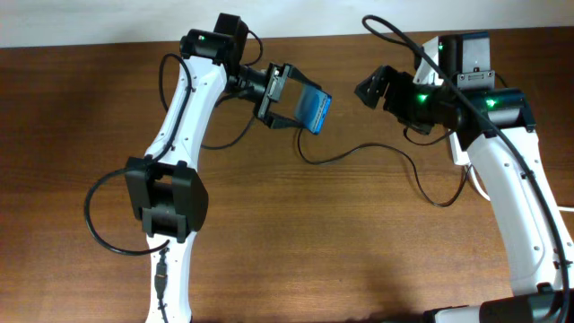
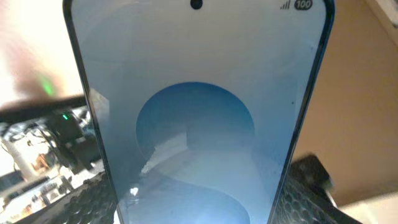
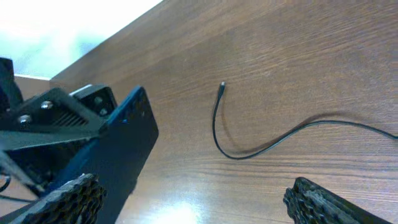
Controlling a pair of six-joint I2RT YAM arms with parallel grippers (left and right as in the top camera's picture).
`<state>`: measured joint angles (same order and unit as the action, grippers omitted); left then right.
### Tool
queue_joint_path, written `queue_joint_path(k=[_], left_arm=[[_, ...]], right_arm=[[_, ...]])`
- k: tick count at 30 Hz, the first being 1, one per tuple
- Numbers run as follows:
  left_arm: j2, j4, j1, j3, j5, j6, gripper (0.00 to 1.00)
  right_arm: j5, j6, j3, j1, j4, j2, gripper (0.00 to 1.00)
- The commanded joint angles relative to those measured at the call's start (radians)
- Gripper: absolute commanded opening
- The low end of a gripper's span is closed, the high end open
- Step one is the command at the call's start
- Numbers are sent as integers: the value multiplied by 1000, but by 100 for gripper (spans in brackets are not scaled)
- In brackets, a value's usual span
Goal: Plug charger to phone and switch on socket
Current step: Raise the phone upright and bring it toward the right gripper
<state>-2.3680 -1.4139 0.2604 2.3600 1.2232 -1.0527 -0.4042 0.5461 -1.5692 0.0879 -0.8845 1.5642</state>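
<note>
Phone point(image 1: 314, 108) is held clamped in the left gripper point(image 1: 296, 108), raised near the far edge of the desk point(image 1: 287, 251). The right gripper point(image 1: 369, 90) is spread apart toward the far right corner. The charger point(image 1: 359, 149) is laid loose on the wood between them, its plug point(image 3: 222, 86) unattached.

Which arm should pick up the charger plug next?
Left, once the right gripper has taken the phone. The right fingers are open and empty, and the charger plug lies loose on the table just ahead of them. The left fingers are shut on the phone, so that arm must hand it over first.
</note>
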Motion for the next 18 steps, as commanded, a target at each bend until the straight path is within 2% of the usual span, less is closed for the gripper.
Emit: queue_joint_path(k=[1, 4, 6, 8, 10, 12, 14, 18], left_arm=[[10, -2, -8, 27, 143, -8, 0], [10, 2, -8, 27, 120, -9, 0], [10, 22, -20, 27, -47, -14, 0], [10, 21, -33, 27, -193, -86, 0], [10, 22, -37, 27, -280, -172, 0], [10, 22, -37, 27, -338, -225, 0], [10, 22, -37, 27, -348, -242, 0], [10, 22, -36, 27, -347, -241, 0]], right_arm=[[24, 13, -11, 2, 7, 0, 98], [23, 13, -11, 3, 12, 0, 98], [19, 13, -11, 19, 26, 0, 99], [19, 13, -11, 64, 61, 5, 98], [19, 14, -11, 114, 109, 23, 99], [19, 94, -11, 145, 134, 48, 97], [16, 145, -11, 160, 142, 79, 94], [-56, 151, -11, 208, 197, 160, 88]])
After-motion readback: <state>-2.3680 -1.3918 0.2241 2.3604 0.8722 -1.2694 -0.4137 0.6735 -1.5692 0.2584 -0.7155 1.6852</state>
